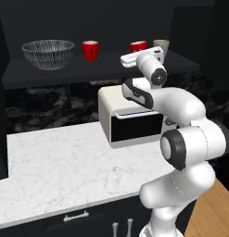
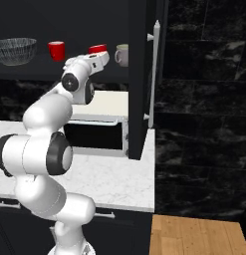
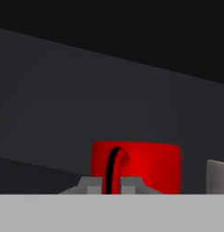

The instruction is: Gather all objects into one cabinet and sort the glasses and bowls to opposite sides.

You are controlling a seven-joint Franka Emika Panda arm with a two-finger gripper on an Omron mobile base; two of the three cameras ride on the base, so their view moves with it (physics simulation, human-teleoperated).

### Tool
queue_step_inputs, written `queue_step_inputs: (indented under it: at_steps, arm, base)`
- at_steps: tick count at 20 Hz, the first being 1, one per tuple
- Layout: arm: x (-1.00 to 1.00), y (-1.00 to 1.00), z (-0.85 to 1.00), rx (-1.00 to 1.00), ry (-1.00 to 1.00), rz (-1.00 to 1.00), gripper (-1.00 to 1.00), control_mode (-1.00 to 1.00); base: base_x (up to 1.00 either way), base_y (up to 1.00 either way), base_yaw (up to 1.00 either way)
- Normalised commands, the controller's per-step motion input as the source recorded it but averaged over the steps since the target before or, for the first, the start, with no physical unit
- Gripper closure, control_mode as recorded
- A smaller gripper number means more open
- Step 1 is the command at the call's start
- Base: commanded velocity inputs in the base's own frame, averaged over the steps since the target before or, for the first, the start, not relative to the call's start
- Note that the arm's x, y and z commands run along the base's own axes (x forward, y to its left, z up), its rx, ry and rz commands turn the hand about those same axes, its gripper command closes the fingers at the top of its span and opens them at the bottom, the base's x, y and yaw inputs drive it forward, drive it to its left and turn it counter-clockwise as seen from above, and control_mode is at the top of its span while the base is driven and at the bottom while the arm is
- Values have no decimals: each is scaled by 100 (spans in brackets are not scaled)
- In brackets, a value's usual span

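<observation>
On the dark shelf (image 1: 65,73) of the black cabinet stand, from left to right, the wide clear ribbed bowl (image 1: 47,53), a red cup (image 1: 90,50), a second red cup (image 1: 138,46) and the grey-beige cup (image 1: 161,45). My gripper (image 1: 140,54) is raised to shelf height, right in front of the second red cup (image 3: 147,165). In the hand view the fingertips (image 3: 91,186) stand close together with a thin dark curved strip of that cup between them. The grey-beige cup (image 3: 217,176) sits just right of it. The cabinet's tall door (image 2: 139,74) stands open, showing its silver bar handle (image 2: 155,69).
A white toaster oven (image 1: 134,121) stands on the white marble counter (image 1: 55,162) below the shelf, under my arm. Black drawers with short silver pulls (image 1: 76,216) run beneath the counter. The open door edge (image 2: 144,119) hangs just right of the oven. Wooden floor (image 2: 194,236) lies to the right.
</observation>
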Motion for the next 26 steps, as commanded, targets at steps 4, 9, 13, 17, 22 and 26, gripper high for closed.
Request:
queue_step_inputs:
  at_steps: [4, 9, 13, 17, 22, 26]
  arm:
    - [31, 17, -14, 0, 0, 0, 100, -100]
    - [24, 12, -12, 0, 0, 0, 100, -100]
    - [19, 12, -10, 0, 0, 0, 100, -100]
    - [16, 13, -9, 0, 0, 0, -100, -100]
    - [9, 8, -3, 0, 0, 0, -100, -100]
    - [0, 0, 0, 0, -2, 0, -100, -100]
  base:
    - [0, 0, 0]
    - [0, 0, 0]
    - [0, 0, 0]
    - [0, 0, 0]
    - [0, 0, 0]
    - [0, 0, 0]
